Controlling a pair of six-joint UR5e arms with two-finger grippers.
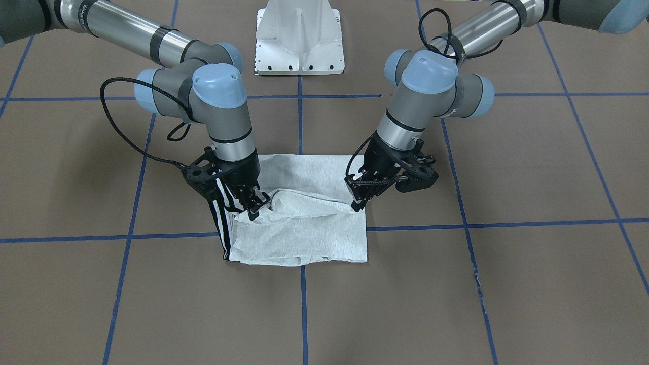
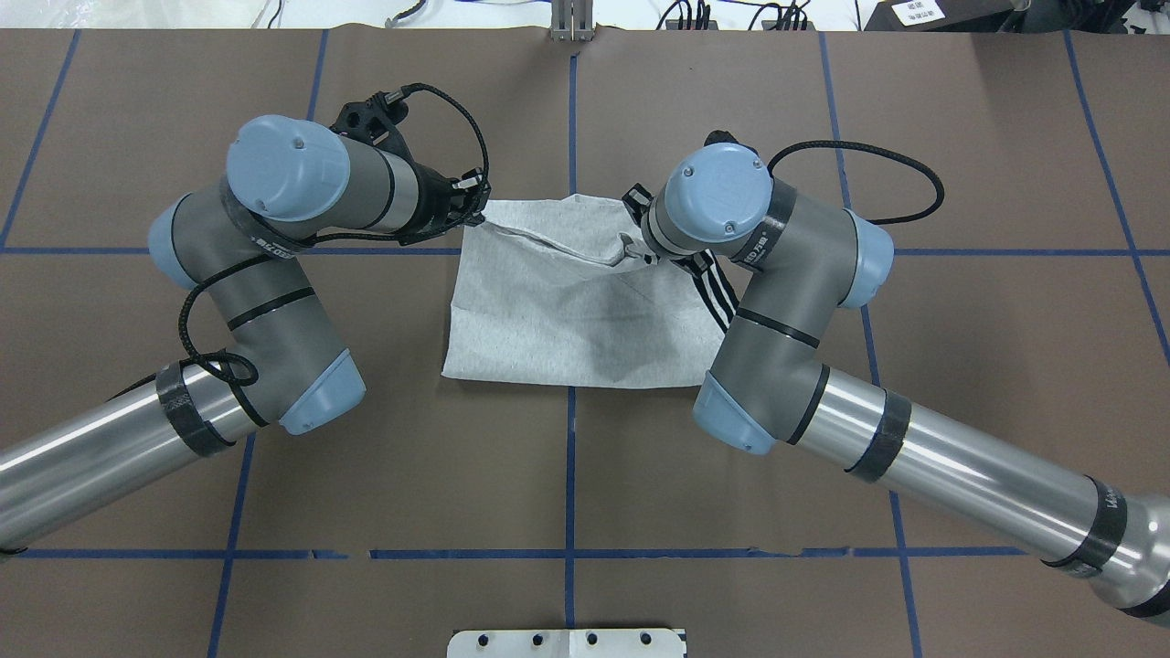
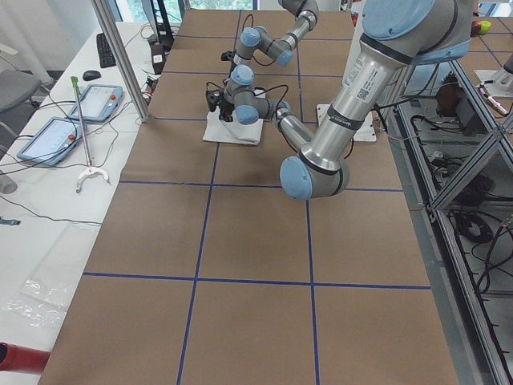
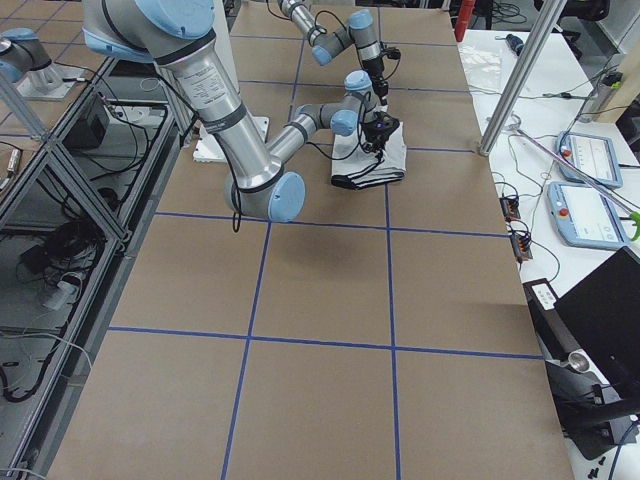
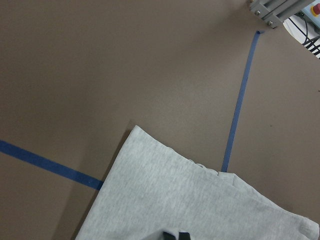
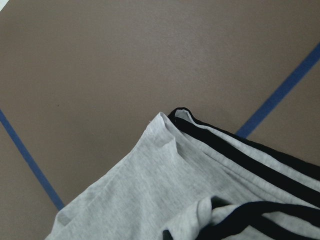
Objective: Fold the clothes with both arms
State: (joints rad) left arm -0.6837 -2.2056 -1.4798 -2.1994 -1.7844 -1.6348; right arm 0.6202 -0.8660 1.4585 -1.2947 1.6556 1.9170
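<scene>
The grey T-shirt [image 1: 309, 230] lies folded to a rough rectangle at the table's middle, its black stripes [image 1: 222, 223] along one side; it also shows in the overhead view [image 2: 567, 320]. The printed head is hidden. My left gripper [image 1: 358, 205] is shut on the shirt's edge at one corner, and its tips pinch grey cloth in the left wrist view [image 5: 175, 235]. My right gripper [image 1: 255, 209] is shut on a bunched fold by the striped side, seen in the right wrist view [image 6: 240, 155]. A raised ridge of cloth [image 2: 548, 245] runs between the two grippers.
The white pedestal base [image 1: 299, 38] stands behind the shirt, between the arms. Blue tape lines [image 1: 304, 304] cross the brown table. A side table with tablets [image 3: 88, 100] and a metal post [image 3: 120, 56] borders the far edge.
</scene>
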